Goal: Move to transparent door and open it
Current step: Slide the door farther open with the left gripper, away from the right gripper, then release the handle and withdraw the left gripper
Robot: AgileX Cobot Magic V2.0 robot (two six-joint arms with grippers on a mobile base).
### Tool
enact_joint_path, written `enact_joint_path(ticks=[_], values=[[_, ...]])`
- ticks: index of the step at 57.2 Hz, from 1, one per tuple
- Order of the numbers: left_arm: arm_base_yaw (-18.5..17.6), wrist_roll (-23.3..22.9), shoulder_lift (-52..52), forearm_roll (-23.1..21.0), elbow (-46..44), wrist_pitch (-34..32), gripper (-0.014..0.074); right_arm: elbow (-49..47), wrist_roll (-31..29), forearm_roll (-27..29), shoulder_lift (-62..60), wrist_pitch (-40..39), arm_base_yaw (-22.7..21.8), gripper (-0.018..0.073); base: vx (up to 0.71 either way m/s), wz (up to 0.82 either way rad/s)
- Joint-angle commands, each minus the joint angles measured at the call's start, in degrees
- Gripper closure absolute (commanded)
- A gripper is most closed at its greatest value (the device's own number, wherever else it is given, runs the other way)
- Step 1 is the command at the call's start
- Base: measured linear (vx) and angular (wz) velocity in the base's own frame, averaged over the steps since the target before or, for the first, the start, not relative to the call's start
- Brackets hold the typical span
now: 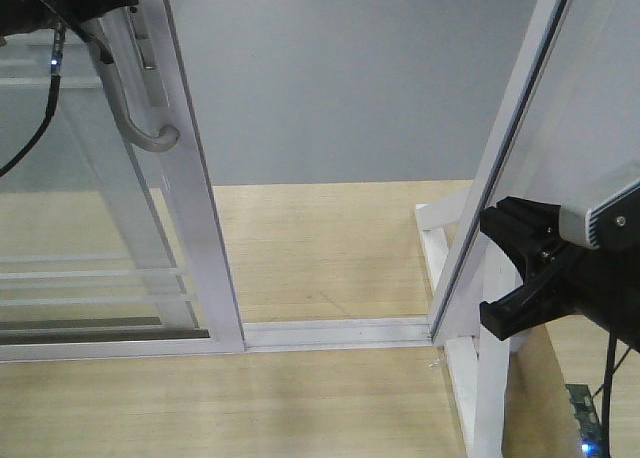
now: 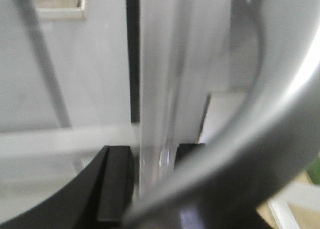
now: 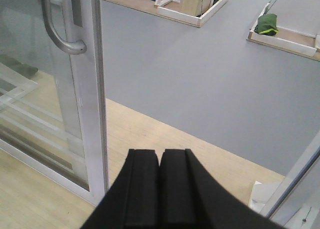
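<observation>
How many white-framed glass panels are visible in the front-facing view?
2. The transparent door stands at the left, carrying a curved grey pull handle. The second glazed panel is at the right, with no handle visible. Others may lie outside the frame.

place: lab mock-up | cues: transparent door [image 1: 200, 228] on wood platform [image 1: 330, 248], grey floor [image 3: 200, 74], prop trays [image 3: 186, 18]
</observation>
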Motion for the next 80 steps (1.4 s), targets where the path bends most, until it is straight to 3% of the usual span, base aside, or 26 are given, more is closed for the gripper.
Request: enact_joint_path(ticks=[1, 21, 33, 54, 66, 80], values=[[2.0, 0.1, -5.9, -0.2, -4.0, -14.6, 0.0593, -1.7, -0.5, -0.3, -0.7, -3.5, -0.4, 0.0561, 0.0, 0.0], [4.3, -0.1, -6.1, -0.2, -4.0, -13.1, 0.0593, -1.7, -0.5, -0.4, -0.7, -1.8, -0.4, 0.0561, 0.0, 0.0], [4.5, 0.1, -9.8, -0.1, -1.1, -5.3, 0.0593, -1.7, -0.6, -0.5, -0.7, -1.6, -0.4, 0.0561, 0.0, 0.0], [2.7, 4.0, -27.8, -0.1, 26.4, -11.3, 0.0593, -1.7, -0.5, -0.4, -0.2, -3.2, -0.4, 0.0561, 0.0, 0.0], [-1.2, 5.9, -41.2, -0.2, 41.9, -11.3, 0.0593, -1.7, -0.5, -0.3, -2.4, -2.8, -0.4, 0.0561, -0.01, 0.01], [-2.4, 5.5, -58.6, -2.0, 55.1, -7.0, 0.0593, -1.7, -0.5, -0.3, -8.3, -1.4, -0.4, 0.0561, 0.0, 0.0]])
